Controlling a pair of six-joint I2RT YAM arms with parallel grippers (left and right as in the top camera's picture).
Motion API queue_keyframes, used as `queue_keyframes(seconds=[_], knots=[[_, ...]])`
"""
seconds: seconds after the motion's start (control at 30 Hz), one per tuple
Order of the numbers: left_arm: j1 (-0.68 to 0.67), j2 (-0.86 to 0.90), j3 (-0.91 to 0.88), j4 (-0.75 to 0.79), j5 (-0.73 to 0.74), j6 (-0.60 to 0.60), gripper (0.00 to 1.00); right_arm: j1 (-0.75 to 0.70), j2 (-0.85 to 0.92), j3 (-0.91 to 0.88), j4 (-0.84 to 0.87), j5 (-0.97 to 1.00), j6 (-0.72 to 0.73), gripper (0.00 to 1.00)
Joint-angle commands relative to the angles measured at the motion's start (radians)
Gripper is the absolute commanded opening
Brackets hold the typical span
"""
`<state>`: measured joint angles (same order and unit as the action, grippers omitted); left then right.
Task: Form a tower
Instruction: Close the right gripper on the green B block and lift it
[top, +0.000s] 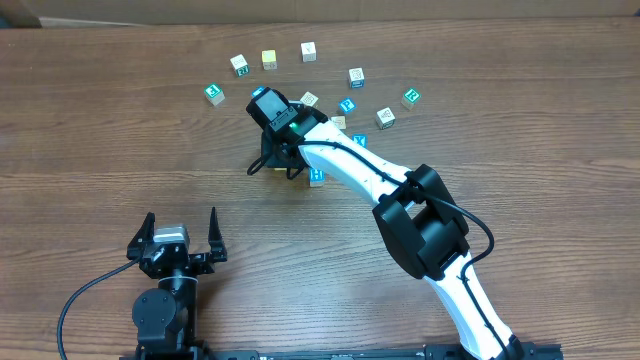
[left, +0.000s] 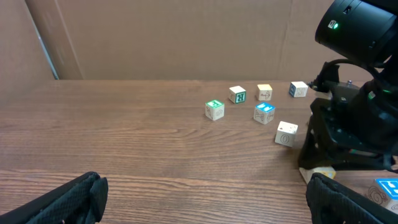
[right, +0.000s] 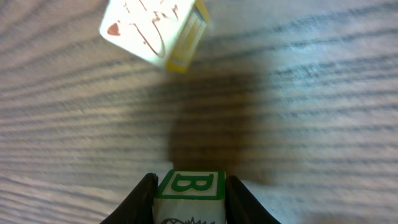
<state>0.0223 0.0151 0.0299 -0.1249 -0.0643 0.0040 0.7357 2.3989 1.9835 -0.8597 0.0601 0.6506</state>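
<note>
My right gripper (top: 275, 163) points down at the table's middle. In the right wrist view its two black fingers (right: 140, 202) press the sides of a cube with a green-framed B (right: 189, 185) on its top face. That cube hangs just above the wood over its own shadow. A loose pale cube with red marks and a yellow side (right: 155, 28) lies tilted ahead of it. No tower shows in any view. My left gripper (top: 181, 218) rests near the front edge, fingers wide apart (left: 205, 199) with bare wood between them.
Several loose letter cubes lie in an arc behind the right arm, among them a green one (top: 214, 93), a yellow one (top: 269, 59) and a pale one (top: 308, 51). A blue cube (top: 317, 176) sits beside the right gripper. A cardboard wall (left: 186, 37) backs the table.
</note>
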Motion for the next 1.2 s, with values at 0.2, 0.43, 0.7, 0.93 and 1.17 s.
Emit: queue_keyframes(seconds=[0.2,0.43,0.7,0.93,1.17], knots=[[0.01,-0.01,0.006,-0.013,-0.013,0.019,1.0,0.008,-0.003,0.189,-0.163,0.014,-0.055,0.28],[0.01,-0.01,0.006,-0.013,-0.013,0.019,1.0,-0.01,-0.003,0.326,-0.406,0.025,-0.057,0.29],[0.01,-0.01,0.006,-0.013,-0.013,0.019,1.0,-0.083,-0.003,0.347,-0.624,0.025,-0.053,0.29],[0.01,-0.01,0.006,-0.013,-0.013,0.019,1.0,-0.099,-0.003,0.343,-0.642,0.025,-0.045,0.29],[0.01,-0.01,0.006,-0.013,-0.013,0.019,1.0,-0.087,-0.003,0.326,-0.626,0.025,-0.046,0.29]])
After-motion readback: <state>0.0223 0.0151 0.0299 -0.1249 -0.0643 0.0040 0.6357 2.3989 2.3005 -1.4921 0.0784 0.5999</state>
